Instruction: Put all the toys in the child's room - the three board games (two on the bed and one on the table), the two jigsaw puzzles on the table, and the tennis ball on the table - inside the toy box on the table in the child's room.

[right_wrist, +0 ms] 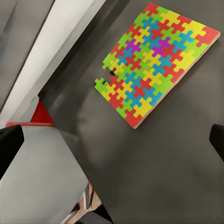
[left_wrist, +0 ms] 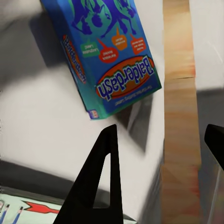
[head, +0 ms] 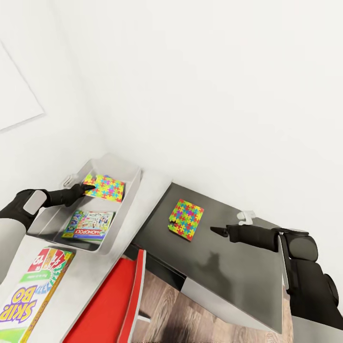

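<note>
The left gripper (head: pixel 85 187), fingers apart and empty, hovers at a jigsaw puzzle (head: pixel 105 187) lying in the toy box (head: pixel 125 172) beside a Monopoly box (head: pixel 89 225). The right gripper (head: pixel 215 230), also apart and empty, points at the second jigsaw puzzle (head: pixel 186 219) on the dark table (head: pixel 238 271); judging by this, that puzzle is next and needs an edge-on pinch.

Head view: high, looking steeply down over both arms at the table (head: pixel 143 190) and the wall.
Left wrist view: close, along the fingers (left_wrist: pixel 100 182) toward a Balderdash box (left_wrist: pixel 109 51).
Right wrist view: close above the jigsaw puzzle (right_wrist: pixel 156 60).
Shared: the jigsaw puzzle (head: pixel 186 219) with head view.
</note>
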Motion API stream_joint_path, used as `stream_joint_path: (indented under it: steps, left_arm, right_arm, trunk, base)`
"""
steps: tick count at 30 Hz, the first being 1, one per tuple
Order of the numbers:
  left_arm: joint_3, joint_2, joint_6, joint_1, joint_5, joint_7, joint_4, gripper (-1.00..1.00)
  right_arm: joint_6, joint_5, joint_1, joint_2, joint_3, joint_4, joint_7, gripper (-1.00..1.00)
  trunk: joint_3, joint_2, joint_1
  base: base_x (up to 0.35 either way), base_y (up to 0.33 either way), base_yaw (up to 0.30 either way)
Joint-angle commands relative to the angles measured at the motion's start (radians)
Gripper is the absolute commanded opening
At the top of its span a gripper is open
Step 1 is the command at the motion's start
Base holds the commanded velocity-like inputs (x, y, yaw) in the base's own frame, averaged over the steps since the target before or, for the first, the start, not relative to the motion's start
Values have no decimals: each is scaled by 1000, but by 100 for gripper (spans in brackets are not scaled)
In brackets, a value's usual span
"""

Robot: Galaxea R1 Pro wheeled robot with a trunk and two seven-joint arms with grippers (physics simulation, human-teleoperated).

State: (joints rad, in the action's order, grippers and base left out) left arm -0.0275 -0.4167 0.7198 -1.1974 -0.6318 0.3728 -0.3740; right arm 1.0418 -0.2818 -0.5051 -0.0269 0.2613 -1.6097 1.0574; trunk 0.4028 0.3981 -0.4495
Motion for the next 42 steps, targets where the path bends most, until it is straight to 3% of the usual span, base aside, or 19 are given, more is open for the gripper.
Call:
stream_joint_path:
  steps: [1,13,14,42]
  left_arm:
    - [-3,0,6,-1,-1,0,0,-100]
    - [-3,3,4,-1,-2,-3,0,-100]
    - [-3,3,4,-1,-2,-3,0,100]
    - [-5,8,13,-1,-7,3,-10,100]
  right_arm:
    - [5,-10,-1,0,1,-1,10,100]
    - [5,-10,-1,-3,1,-1,11,100]
    - [5,-10,-1,-3,1,-1,11,100]
    - [5,-10,-1,-2,17,-1,11,100]
  trunk:
    - [3,2,0]
    - [12,2,0]
    - [12,2,0]
    - [12,2,0]
  base:
    - [0,0,0]
    - [0,0,0]
    - [0,0,0]
    - [0,0,0]
